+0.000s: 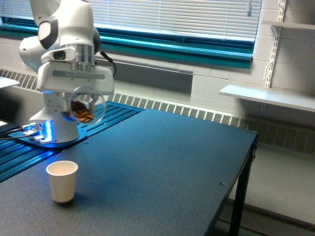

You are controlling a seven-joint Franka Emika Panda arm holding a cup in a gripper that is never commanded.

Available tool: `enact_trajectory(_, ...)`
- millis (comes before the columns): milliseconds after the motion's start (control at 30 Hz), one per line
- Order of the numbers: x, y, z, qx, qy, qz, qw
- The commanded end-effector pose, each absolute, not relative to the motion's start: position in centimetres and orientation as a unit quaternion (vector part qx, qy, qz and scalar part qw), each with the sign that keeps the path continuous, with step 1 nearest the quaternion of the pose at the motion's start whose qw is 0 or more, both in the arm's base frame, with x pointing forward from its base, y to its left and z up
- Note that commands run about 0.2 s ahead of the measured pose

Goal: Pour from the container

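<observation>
In the exterior view my gripper [83,101] is shut on the container [86,105], a clear round plastic cup with brown pieces lying in it. The container is tipped on its side, its round end facing the camera. It hangs well above the dark table [162,162]. A white paper cup [62,181] stands upright on the table, below the container and a little to the exterior view's left. The gripper's fingers are mostly hidden behind the container and the white hand.
The arm's white base [56,125] stands on a blue ribbed strip at the exterior view's left, lit blue at its foot. The table's edge [248,147] drops off at the right. A radiator and a window with blinds run along the back wall.
</observation>
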State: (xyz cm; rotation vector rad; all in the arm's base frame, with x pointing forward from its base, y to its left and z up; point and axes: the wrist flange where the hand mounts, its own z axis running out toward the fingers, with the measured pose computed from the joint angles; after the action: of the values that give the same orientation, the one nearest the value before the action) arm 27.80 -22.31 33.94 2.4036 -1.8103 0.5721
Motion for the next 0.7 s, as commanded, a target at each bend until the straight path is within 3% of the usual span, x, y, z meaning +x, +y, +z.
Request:
enact_trajectory(33,26.3,-22.6,32.7,0.772,-0.609,0.180,0.034)
enact_trajectory(700,23.4,-22.7,29.6,0.749,-0.646,0.148,0.017)
